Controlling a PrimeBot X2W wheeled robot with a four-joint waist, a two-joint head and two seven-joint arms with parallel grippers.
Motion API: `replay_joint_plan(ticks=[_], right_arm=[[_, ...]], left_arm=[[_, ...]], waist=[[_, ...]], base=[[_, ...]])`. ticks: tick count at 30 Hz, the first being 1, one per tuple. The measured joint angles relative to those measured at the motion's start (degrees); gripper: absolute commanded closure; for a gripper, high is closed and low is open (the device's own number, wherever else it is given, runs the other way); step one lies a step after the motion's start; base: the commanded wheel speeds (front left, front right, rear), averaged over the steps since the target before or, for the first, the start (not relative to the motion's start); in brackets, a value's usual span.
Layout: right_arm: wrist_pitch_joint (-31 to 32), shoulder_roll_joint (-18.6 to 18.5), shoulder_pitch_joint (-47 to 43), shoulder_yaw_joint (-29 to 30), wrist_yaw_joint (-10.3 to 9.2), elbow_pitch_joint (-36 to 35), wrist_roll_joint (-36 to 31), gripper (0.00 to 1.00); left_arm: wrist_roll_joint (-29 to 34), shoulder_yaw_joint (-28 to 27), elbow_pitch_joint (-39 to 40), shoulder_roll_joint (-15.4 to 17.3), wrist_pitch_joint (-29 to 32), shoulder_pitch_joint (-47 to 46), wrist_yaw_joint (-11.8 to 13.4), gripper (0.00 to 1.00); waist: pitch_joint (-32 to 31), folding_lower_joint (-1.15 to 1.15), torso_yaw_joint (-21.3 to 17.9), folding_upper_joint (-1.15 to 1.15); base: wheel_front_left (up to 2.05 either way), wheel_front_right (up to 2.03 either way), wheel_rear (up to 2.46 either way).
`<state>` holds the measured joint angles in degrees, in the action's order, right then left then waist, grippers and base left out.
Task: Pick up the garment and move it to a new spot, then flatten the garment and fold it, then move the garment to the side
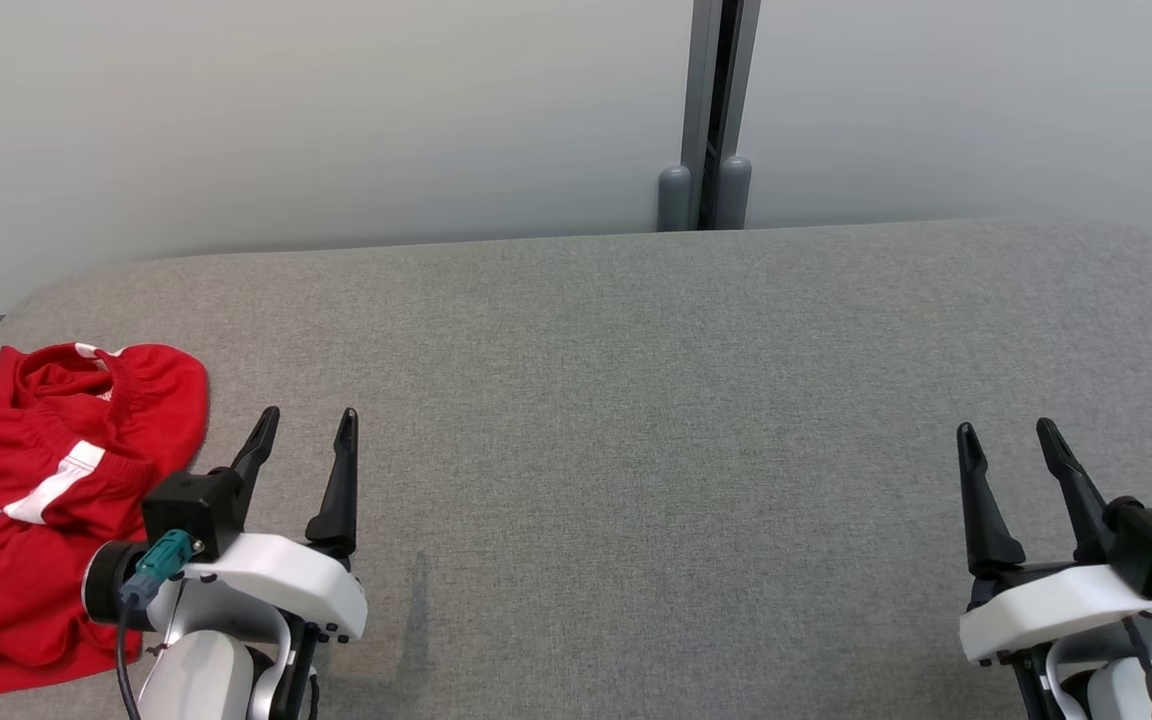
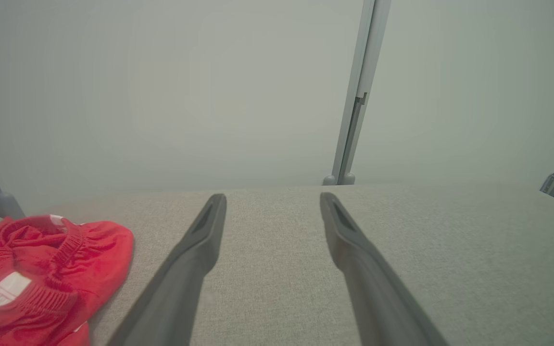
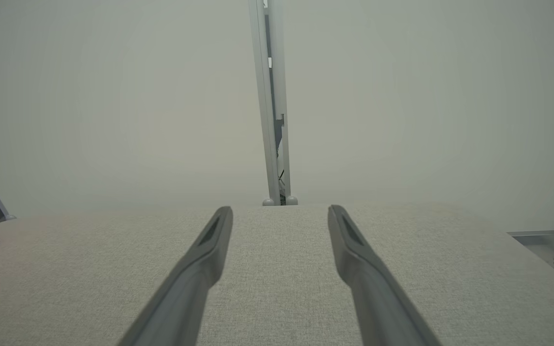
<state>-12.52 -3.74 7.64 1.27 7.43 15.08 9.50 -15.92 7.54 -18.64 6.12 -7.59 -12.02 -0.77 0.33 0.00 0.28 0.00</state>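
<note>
- While the garment (image 1: 46, 480) lies crumpled at lower left, left end effector (image 1: 309, 415) and right end effector (image 1: 1006, 427) stand apart, empty.
- Best pinch a raised fold.

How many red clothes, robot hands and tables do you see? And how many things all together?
Red garment: 1
Robot hands: 2 (left hand and right hand, both open and holding nothing)
Grey table: 1
Total: 4
</note>
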Motion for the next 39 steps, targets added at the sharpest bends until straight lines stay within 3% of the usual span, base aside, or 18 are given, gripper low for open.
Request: replay_joint_plan(ticks=[11,29,39], right_arm=[[-2.18,0.46,-0.41,-0.66,0.00,0.08,-2.78,0.00],[-2.18,0.55,-0.60,-0.01,0.00,0.21,-2.44,0.00],[-2.14,0.51,-0.32,-2.32,0.00,-0.93,-2.45,0.00]], left_arm=[[2.57,-0.36,-0.62,0.09,0.25,0.10,0.36,0.00],[1.35,0.26,-1.59,0.09,-0.44,0.10,0.35,0.00],[0.68,0.15,-1.94,0.42,-1.07,-0.56,0.93,0.00]], waist=[[-0.34,0.00,0.31,0.00],[-0.53,0.00,1.20,0.00],[-0.06,0.00,6.02,0.00]], base=[[0.00,0.00,0.00],[0.00,0.00,0.00],[0.00,0.00,0.00]])
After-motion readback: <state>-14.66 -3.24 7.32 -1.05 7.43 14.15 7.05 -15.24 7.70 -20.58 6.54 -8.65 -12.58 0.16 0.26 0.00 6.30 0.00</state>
